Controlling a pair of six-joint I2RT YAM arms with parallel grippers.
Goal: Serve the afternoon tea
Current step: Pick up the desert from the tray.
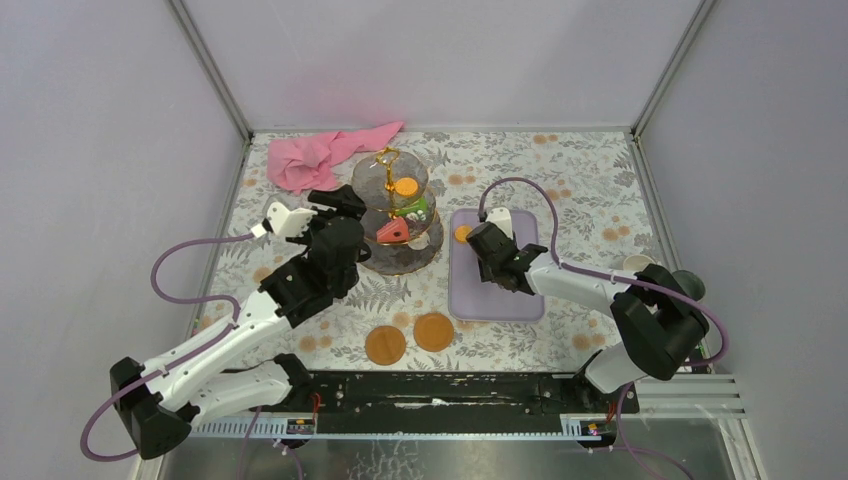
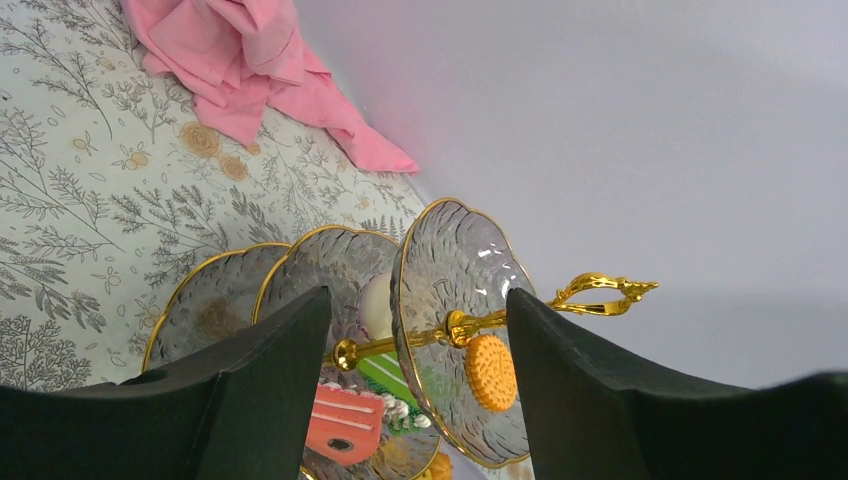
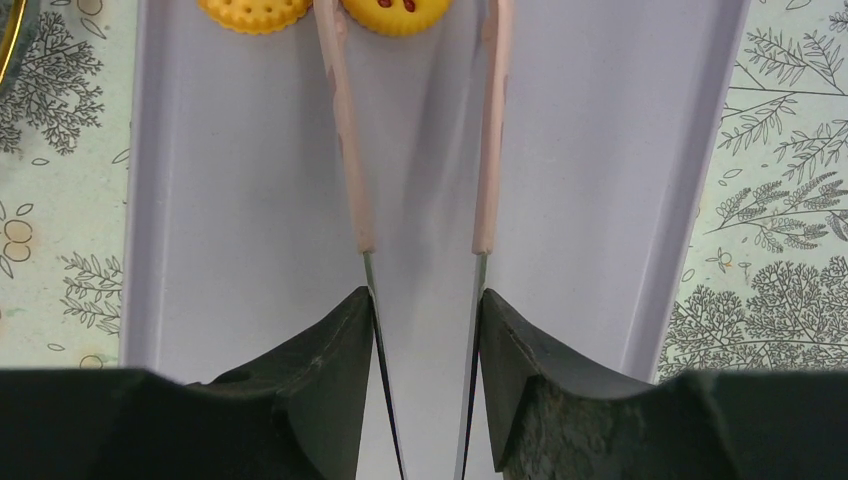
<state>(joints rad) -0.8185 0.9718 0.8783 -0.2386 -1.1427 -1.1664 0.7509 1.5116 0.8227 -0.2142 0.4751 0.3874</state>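
Note:
The three-tier glass stand (image 1: pixel 398 225) with its gold stem (image 2: pixel 400 345) stands mid-table. It carries an orange biscuit (image 2: pixel 491 372) on the top tier, and a green cake (image 2: pixel 385 378) and a red pastry (image 2: pixel 343 420) lower down. My left gripper (image 1: pixel 345 203) hovers open just left of the stand, which shows between and beyond its fingers. Over the lilac tray (image 1: pixel 497 295), my right gripper (image 3: pixel 427 300) is shut on the pink tongs (image 3: pixel 350 150). The tong tips reach two yellow biscuits (image 3: pixel 395 15) at the tray's far end. A cream mug (image 1: pixel 637 265) and a grey-green mug (image 1: pixel 688 283) sit far right.
A crumpled pink cloth (image 1: pixel 320 157) lies behind the stand at the back left. Two large orange discs (image 1: pixel 385 345) (image 1: pixel 433 331) lie on the floral tablecloth near the front edge. Grey walls close in the back and both sides.

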